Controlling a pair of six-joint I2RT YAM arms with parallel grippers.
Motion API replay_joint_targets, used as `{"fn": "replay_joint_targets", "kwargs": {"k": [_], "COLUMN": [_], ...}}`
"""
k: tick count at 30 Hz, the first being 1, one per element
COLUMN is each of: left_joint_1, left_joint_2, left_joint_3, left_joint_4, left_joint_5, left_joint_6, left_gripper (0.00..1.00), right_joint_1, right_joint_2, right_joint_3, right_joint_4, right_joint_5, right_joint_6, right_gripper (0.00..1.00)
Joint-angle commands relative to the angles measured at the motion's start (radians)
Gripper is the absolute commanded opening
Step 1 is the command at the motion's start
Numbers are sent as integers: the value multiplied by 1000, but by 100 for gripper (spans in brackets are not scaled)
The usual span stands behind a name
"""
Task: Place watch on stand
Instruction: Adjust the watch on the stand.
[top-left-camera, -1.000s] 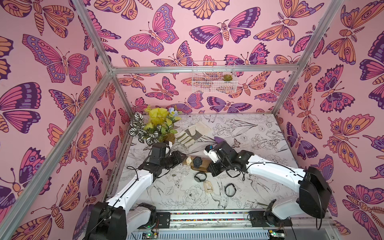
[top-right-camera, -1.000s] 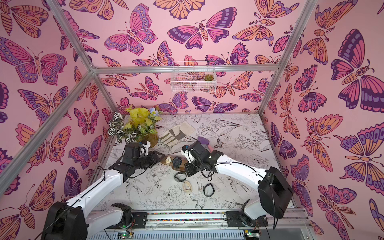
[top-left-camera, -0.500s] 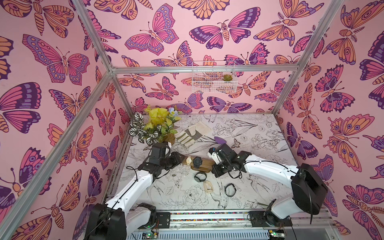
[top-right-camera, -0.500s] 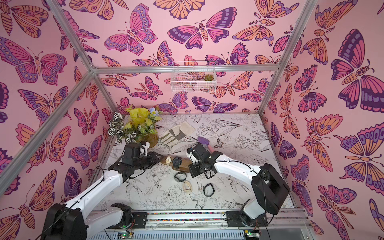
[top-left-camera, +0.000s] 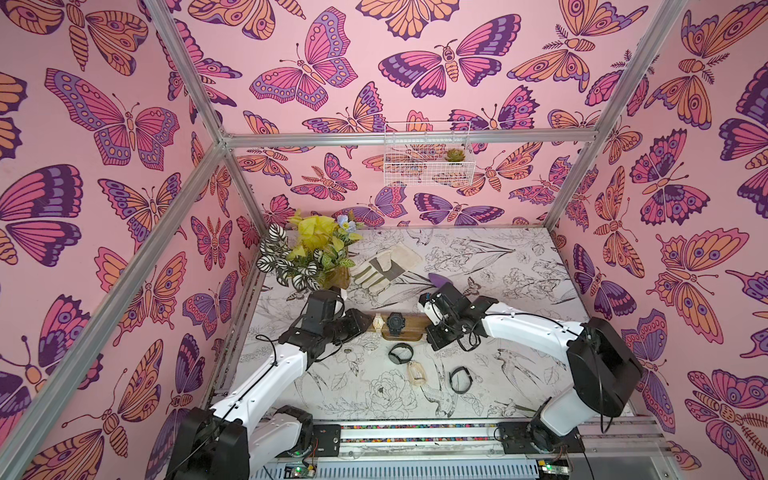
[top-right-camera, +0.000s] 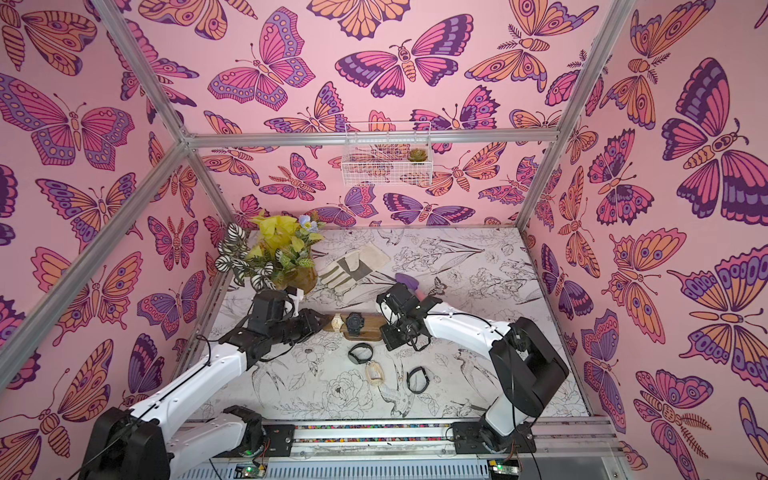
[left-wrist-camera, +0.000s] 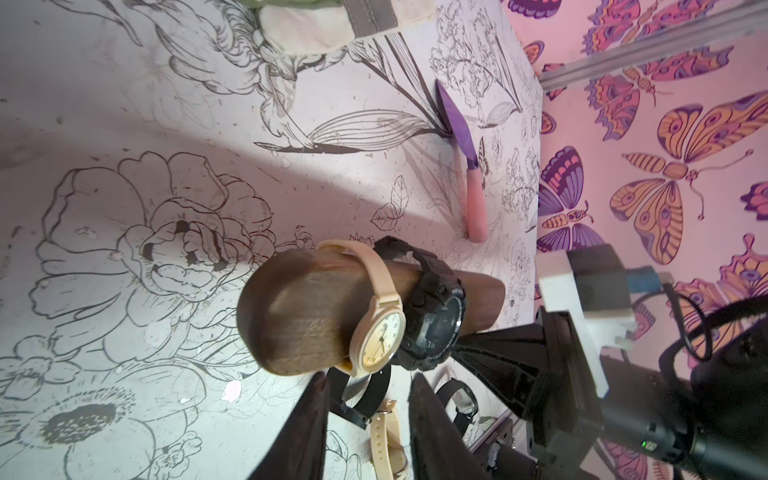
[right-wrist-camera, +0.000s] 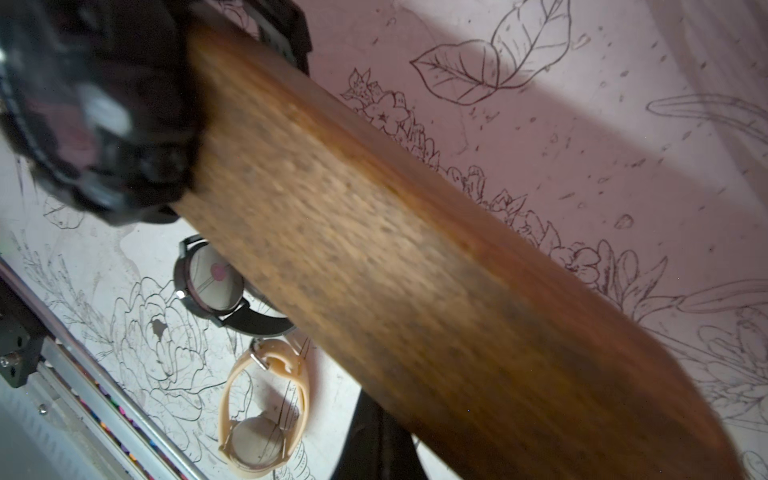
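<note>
Left jaws part-open and empty, just beside the beige watch (left-wrist-camera: 380, 332) near one end of the stand (left-wrist-camera: 299, 316); a brush could slide it off. Right jaws shut, perhaps bracing the stand.

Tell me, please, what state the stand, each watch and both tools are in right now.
stand: upright, two watches on it.
beige watch: strapped round the bar.
black watch: strapped round the bar, beside it.
loose dark watch: lying on the table.
loose beige watch: lying on the table.
loose black band: lying on the table.
left tool: open, empty.
right tool: shut, at the stand's end.
</note>
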Motion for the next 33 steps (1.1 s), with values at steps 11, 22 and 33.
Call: {"fn": "replay_joint_targets", "kwargs": {"k": [11,22,33], "left_joint_1": [-73,-73,-74], "left_joint_2": [144,195,-13], "left_joint_3": [65,86,89], "left_joint_4": [82,84,-2], "left_joint_5": [-1,-7,-58], "left_joint_6": [-3,3,-2], "left_gripper": [14,14,19], "right_joint_1": [-7,-7,34], "right_joint_2": [-10,-13,-90], "right_joint_3": [24,22,4], "right_joint_4": [-18,-23,-58], "right_joint_5": [1,-10,-44], "right_joint_6": [-9,-16,-9], "right_gripper": [0,0,1]}}
